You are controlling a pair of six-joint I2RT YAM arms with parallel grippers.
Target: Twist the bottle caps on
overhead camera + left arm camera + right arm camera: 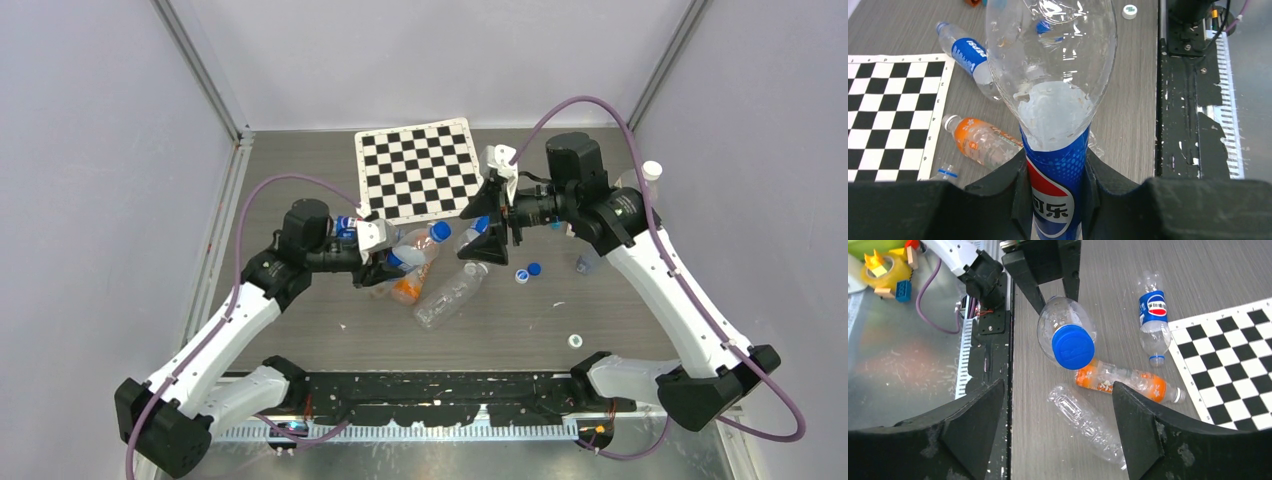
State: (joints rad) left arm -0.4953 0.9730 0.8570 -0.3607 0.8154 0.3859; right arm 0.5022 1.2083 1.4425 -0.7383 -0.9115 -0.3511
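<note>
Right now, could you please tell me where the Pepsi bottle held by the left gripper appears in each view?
Top external: held Pepsi bottle just left of centre.
Left wrist: bottle fills the centre, clamped low.
Right wrist: bottle upper centre, blue cap facing camera.
Shared landmark: checkerboard mat.

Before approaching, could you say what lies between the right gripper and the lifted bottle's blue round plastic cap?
Only air separates right gripper and blue round plastic cap, right wrist view.

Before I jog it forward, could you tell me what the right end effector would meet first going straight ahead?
Probably the blue cap on the bottle held by the left end effector; it sits centred ahead of the right end effector, depth unclear.
</note>
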